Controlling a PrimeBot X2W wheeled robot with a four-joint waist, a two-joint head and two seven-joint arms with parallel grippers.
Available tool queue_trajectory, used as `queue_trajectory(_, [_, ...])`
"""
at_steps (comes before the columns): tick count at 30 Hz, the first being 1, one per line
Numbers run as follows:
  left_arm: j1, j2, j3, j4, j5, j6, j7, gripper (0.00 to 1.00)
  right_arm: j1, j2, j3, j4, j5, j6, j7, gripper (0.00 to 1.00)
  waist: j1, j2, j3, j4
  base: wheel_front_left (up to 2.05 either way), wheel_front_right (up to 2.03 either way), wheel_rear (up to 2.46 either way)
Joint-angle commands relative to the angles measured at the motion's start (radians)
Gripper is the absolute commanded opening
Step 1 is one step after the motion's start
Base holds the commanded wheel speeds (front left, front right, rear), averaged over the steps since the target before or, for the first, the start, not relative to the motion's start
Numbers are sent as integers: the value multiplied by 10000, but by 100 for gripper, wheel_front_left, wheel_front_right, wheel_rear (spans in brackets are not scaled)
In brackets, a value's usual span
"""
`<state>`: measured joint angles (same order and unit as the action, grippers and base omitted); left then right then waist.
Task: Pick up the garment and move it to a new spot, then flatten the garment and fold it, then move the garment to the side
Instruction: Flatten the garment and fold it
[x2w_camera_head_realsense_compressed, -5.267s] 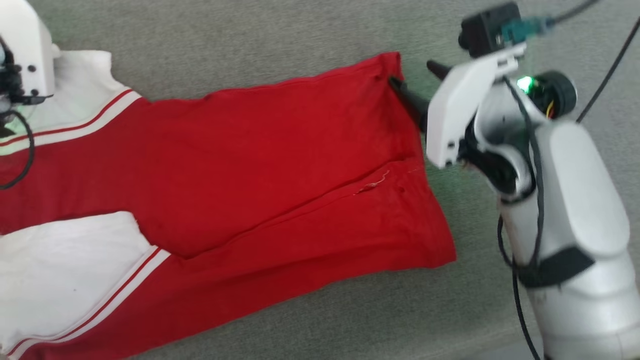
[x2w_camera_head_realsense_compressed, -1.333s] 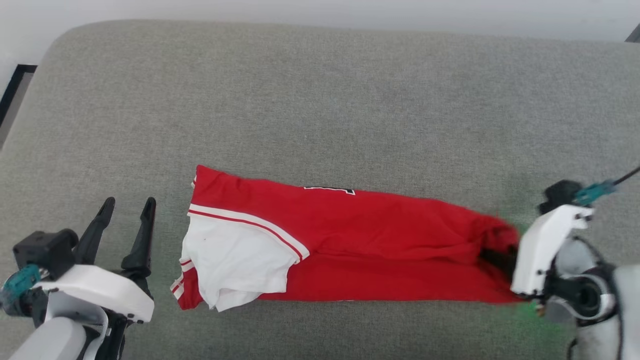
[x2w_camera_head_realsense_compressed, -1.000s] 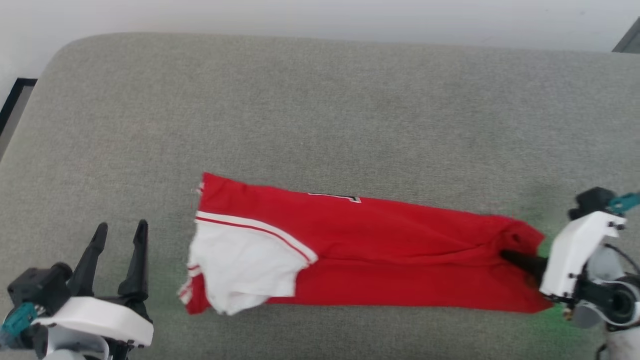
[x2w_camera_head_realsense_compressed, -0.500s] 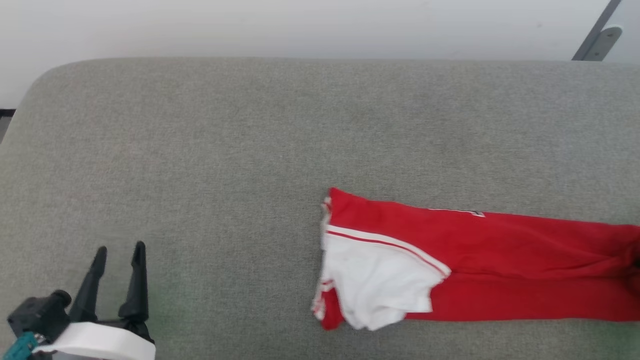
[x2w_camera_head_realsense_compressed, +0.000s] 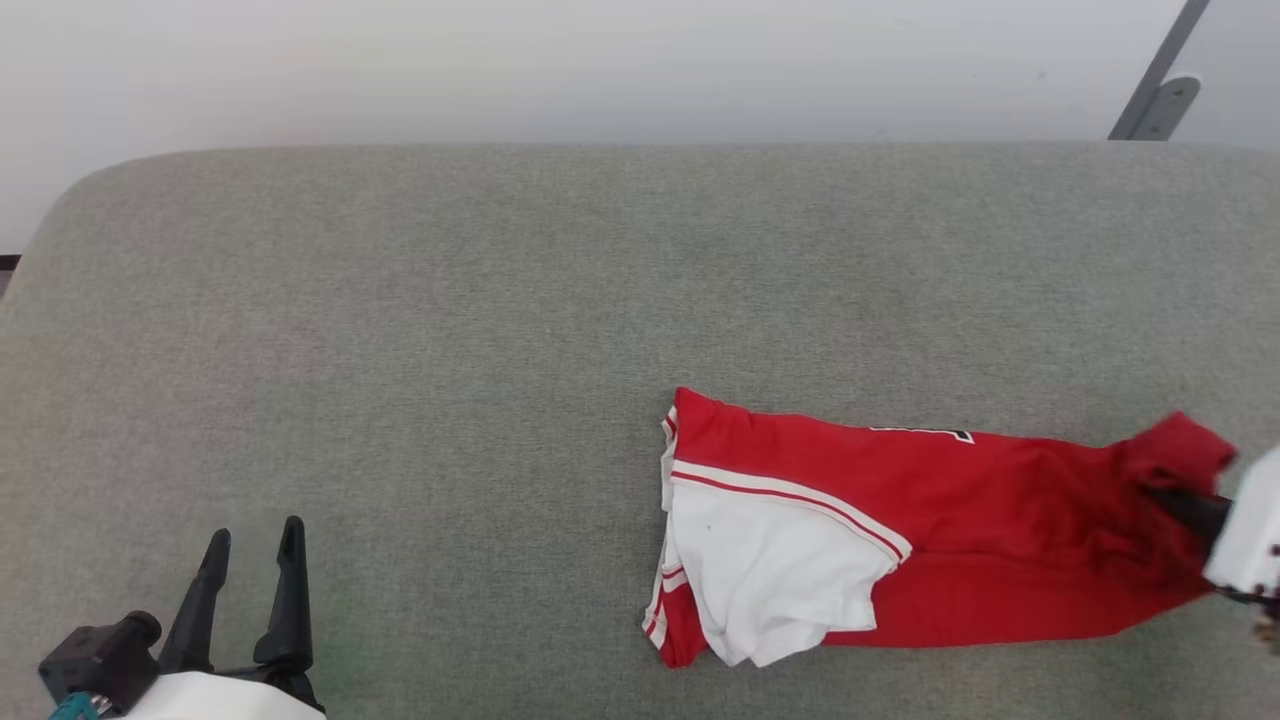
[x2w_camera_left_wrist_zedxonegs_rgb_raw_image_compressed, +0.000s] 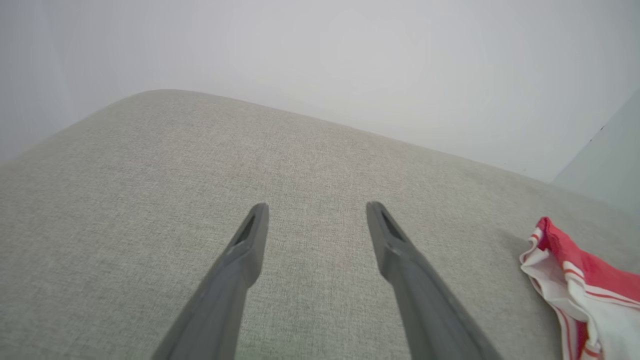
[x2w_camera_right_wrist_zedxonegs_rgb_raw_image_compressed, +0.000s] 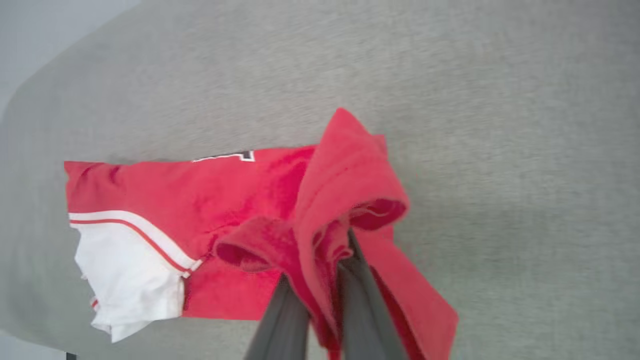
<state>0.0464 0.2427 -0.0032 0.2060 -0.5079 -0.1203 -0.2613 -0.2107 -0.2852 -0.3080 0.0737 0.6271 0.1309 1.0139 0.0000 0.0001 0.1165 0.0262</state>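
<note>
**A:** Where is the garment to be found?

**B:** In the head view the garment (x2w_camera_head_realsense_compressed: 930, 540) is laid lengthwise across the lower right of the frame, on a grey upholstered surface (x2w_camera_head_realsense_compressed: 400, 330). A white sleeve (x2w_camera_head_realsense_compressed: 770, 570) with red-and-white stripe trim is folded over its left end. A sliver of black, white-outlined print (x2w_camera_head_realsense_compressed: 925, 433) is seen at its upper edge.

**A:** And how is the right gripper set?

**B:** The right gripper (x2w_camera_head_realsense_compressed: 1170, 497) is seen at the right edge of the frame, its jaws pressed together on the bunched red end of the garment. In the right wrist view the cloth is pinched between the two dark fingers (x2w_camera_right_wrist_zedxonegs_rgb_raw_image_compressed: 282, 320) at the bottom centre. That end is raised and draped over them, while the rest is spread flat toward the left.

**A:** The left gripper?

**B:** The left gripper (x2w_camera_head_realsense_compressed: 255, 530) is placed at the lower left, well apart from the garment. Its fingers are spread wide and nothing is held between them. In the left wrist view the striped sleeve end is glimpsed at the lower right edge.
</note>
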Motion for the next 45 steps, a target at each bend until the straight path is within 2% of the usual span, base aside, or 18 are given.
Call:
queue_trajectory(1, [-4,-3,36,19,68,-31,-48,100,199,260,235,-515,120,-4,108,0,0,-1,7,85,0,0,0])
queue_trajectory(5, [-153,-25,36,63,38,-83,-48,100,458,883,1053,-1550,171,-4,304,0,0,-1,39,278,0,0,0])
queue_trajectory(9, [-320,-63,-82,162,77,-108,-48,100,347,1471,1781,-1826,145,-4,199,0,0,-1,99,553,0,0,0])
queue_trajectory(17, [-711,-74,-469,284,-109,-102,-48,100,-347,2011,3175,-804,3,-4,-475,0,0,-1,260,1144,0,0,0])
queue_trajectory(23, [-896,-63,-605,341,-256,-104,-48,100,-766,2089,4061,123,-87,-4,-1001,0,0,-1,352,1446,0,0,0])
queue_trajectory(25, [-905,-51,-623,370,-311,-105,-48,100,-908,2038,4321,316,-149,-4,-1168,40,0,-1,374,1490,0,0,0])
queue_trajectory(26, [-905,-51,-623,370,-311,-105,-48,100,-908,2038,4321,316,-149,-4,-1168,40,0,-1,374,1490,0,0,0])
queue_trajectory(27, [-920,-45,-617,369,-339,-105,-48,100,-950,2041,4384,419,-119,-4,-1225,47,0,-1,376,1498,0,0,0])
queue_trajectory(28, [-922,-33,-617,367,-355,-105,-48,100,-993,2043,4408,500,-81,-4,-1258,84,0,-1,374,1498,0,0,0])
queue_trajectory(29, [-916,-21,-618,364,-368,-105,-48,100,-1046,1997,4505,506,-46,-4,-1227,100,0,-1,371,1488,0,0,0])
queue_trajectory(33, [-828,39,-532,351,-434,-106,-49,100,-1090,1761,4592,259,-19,-4,-1172,100,0,-1,338,1346,0,0,0])
queue_trajectory(38, [-682,122,-416,265,-566,-106,-49,100,-760,1456,4481,-646,318,-4,-1128,100,0,-1,206,1034,0,0,0])
queue_trajectory(45, [-420,258,-99,146,-487,-106,-49,100,-3,1083,3551,-2095,170,-4,-1694,100,0,-1,-92,507,0,0,0])
